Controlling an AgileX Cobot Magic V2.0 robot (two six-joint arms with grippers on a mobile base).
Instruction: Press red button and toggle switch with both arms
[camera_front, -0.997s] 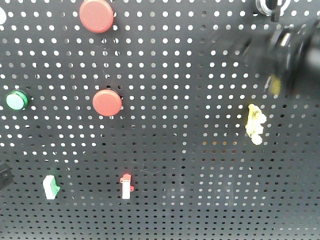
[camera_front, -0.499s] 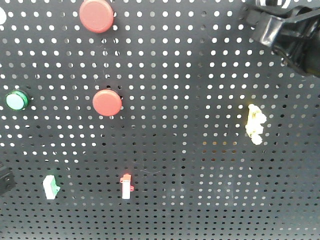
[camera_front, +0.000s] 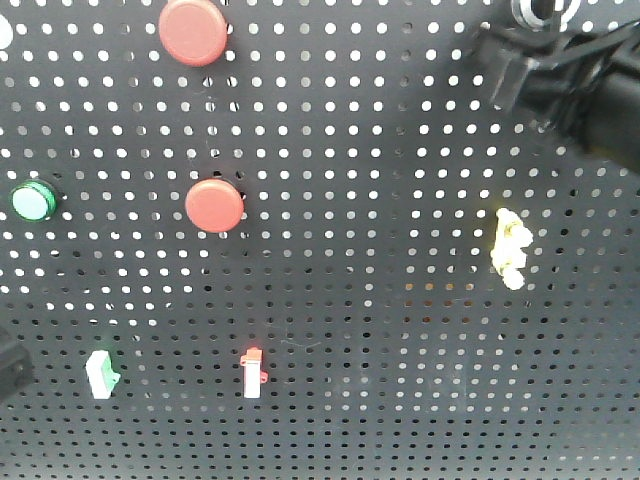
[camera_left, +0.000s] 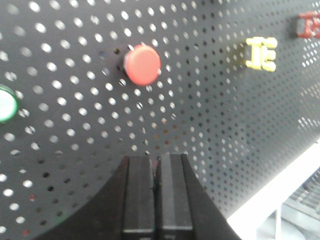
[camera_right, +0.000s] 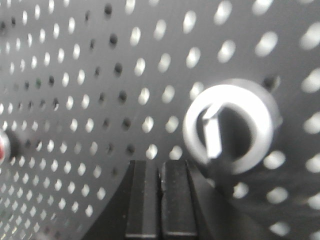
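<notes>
A black pegboard (camera_front: 380, 300) fills the front view, with one red button (camera_front: 214, 205) at mid left and a larger red button (camera_front: 193, 30) at the top. In the left wrist view my left gripper (camera_left: 156, 159) is shut and empty, pointing at a red button (camera_left: 142, 64) from some way off. My right arm (camera_front: 570, 85) is a black shape at the top right. In its wrist view my right gripper (camera_right: 161, 164) is shut and empty, just left of and below the silver-ringed toggle switch (camera_right: 227, 125), whose white lever stands upright.
Also on the board: a green button (camera_front: 33, 201), a yellow fitting (camera_front: 510, 248), a green-and-white rocker (camera_front: 100, 375) and a red-and-white rocker (camera_front: 252, 373). A dark shape of the left arm (camera_front: 8, 365) shows at the lower left edge. The board's white lower edge (camera_left: 280, 190) is near.
The right arm stayed at the top right and only shifted slightly left. The dark shape at the lower left edge has grown a little.
</notes>
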